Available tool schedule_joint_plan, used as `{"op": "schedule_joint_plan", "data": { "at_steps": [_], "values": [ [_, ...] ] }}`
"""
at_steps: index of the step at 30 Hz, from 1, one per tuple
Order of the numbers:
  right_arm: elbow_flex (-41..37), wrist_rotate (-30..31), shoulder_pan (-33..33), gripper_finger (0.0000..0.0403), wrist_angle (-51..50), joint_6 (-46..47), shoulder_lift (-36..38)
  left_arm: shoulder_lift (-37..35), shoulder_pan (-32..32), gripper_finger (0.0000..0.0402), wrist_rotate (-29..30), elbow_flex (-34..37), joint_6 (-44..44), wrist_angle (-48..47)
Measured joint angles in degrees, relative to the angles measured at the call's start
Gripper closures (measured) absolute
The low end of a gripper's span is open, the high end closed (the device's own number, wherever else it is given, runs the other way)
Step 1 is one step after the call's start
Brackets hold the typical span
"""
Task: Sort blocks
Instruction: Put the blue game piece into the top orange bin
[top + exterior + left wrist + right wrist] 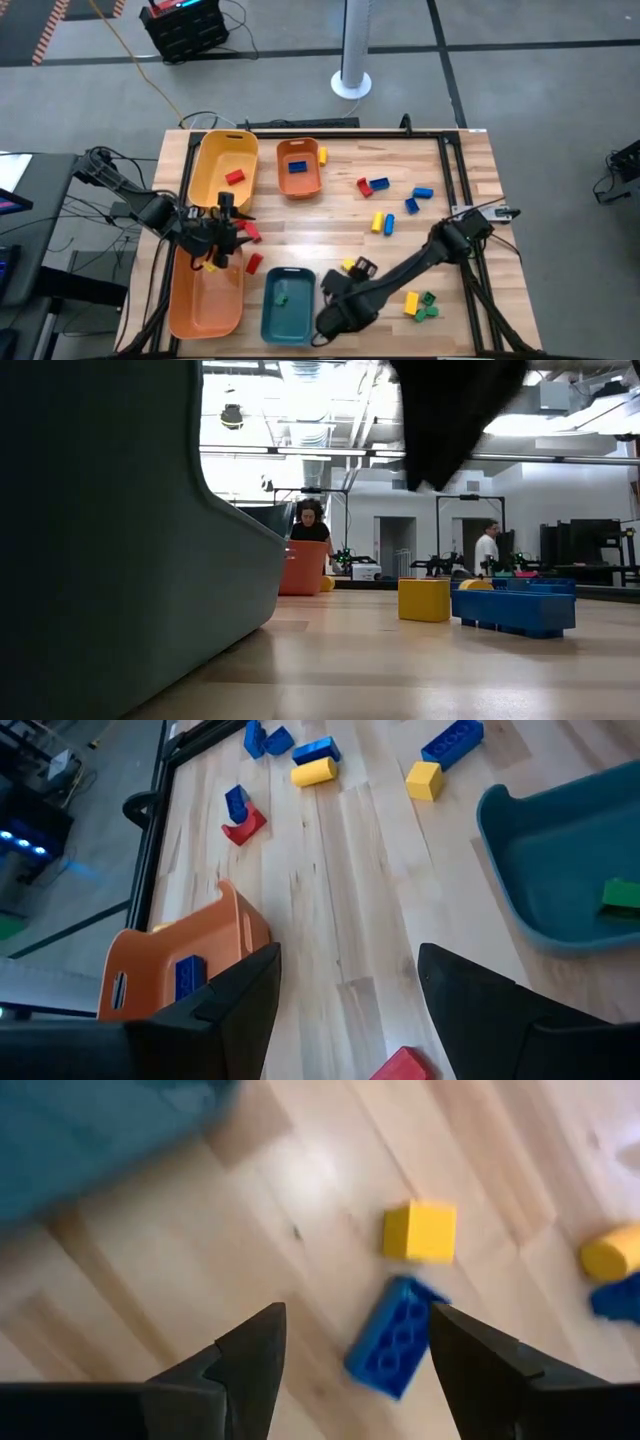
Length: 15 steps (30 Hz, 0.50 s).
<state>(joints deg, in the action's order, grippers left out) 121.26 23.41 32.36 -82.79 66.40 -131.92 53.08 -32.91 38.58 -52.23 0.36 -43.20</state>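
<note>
Right hand [345, 1350] is hovering open and empty over the blue brick [392, 1336] beside the yellow cube [420, 1230], near the teal tray [288, 305], probably lining up a grab, while left hand [345, 985] is waiting open by the orange tray [205, 300].

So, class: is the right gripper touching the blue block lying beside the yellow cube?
Apart. In the right wrist view the blue block lies on the table between and beyond the open right gripper, both fingers well above it.

A robotics lab: a wooden worktable [330, 215] stood on grey concrete, other robot rigs [440, 565] and people [311, 523] behind.
</note>
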Motion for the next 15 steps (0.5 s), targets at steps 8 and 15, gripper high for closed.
{"op": "schedule_joint_plan", "data": {
  "at_steps": [8, 15],
  "values": [
    [-14.65, 0.14, 2.29, 0.0149, 0.56, 9.61, 10.46, -0.30, -0.01, 0.0171, -0.02, 0.00, 0.44, -0.45],
    [-39.21, 0.47, 1.77, 0.0149, 23.50, 10.85, 24.01, -0.22, 1.54, 0.0171, 0.06, 0.02, 2.40, 1.81]
  ]
}}
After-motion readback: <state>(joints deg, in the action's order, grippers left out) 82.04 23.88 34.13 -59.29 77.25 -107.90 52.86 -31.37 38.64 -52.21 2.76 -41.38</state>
